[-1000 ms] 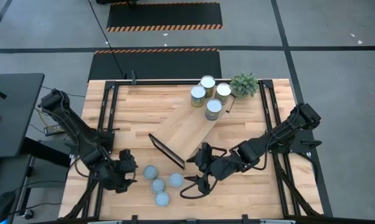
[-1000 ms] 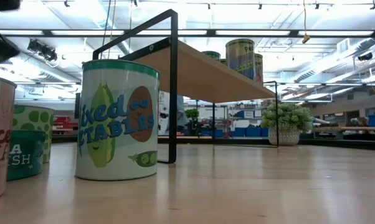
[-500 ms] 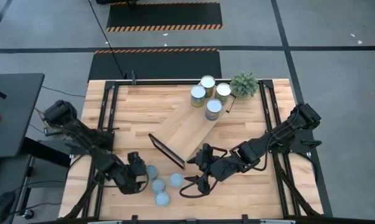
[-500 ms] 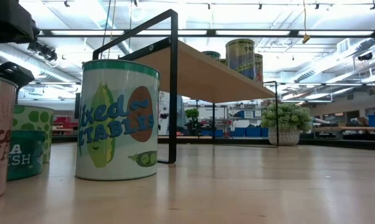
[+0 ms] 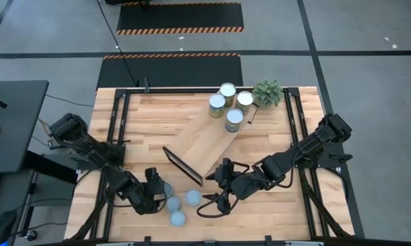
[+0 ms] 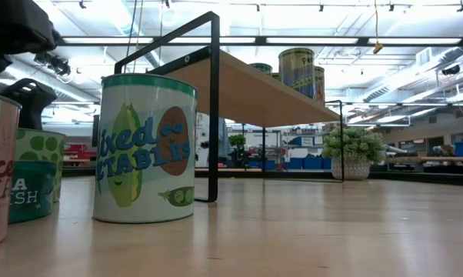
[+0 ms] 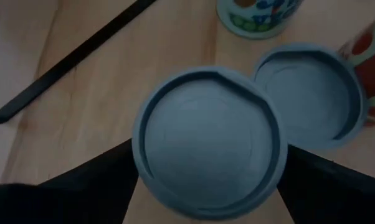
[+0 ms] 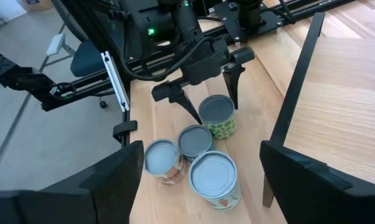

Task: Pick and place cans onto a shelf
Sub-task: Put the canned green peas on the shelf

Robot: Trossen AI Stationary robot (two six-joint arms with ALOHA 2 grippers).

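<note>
Several cans stand in a cluster near the table's front: one [image 5: 166, 188] under my left gripper, and others [image 5: 173, 203], [image 5: 192, 198], [image 5: 177, 218]. Several more cans [image 5: 227, 90] stand on the shelf [image 5: 205, 142], a light-wood plank lying slantwise at the table's middle. My left gripper [image 5: 156, 188] is open, pointing down over the green-labelled can [image 8: 217, 118]. Its fingers [image 7: 88, 186] stand on either side of the can's grey top [image 7: 206, 140]; I see no touch. My right gripper [image 5: 209, 205] is open and empty beside the cluster, on its right.
A small potted plant [image 5: 267, 91] stands at the far right by the shelf's end. The shelf's dark end frame [image 5: 182, 165] stands just behind the can cluster. In the low view the vegetables can [image 6: 144, 150] is nearest the frame. Bare wood lies front right.
My left gripper has moved toward the table's right edge, from beside the can cluster to over its far-left can, with its fingers now on either side of that can. The cans and my right arm have stayed put.
</note>
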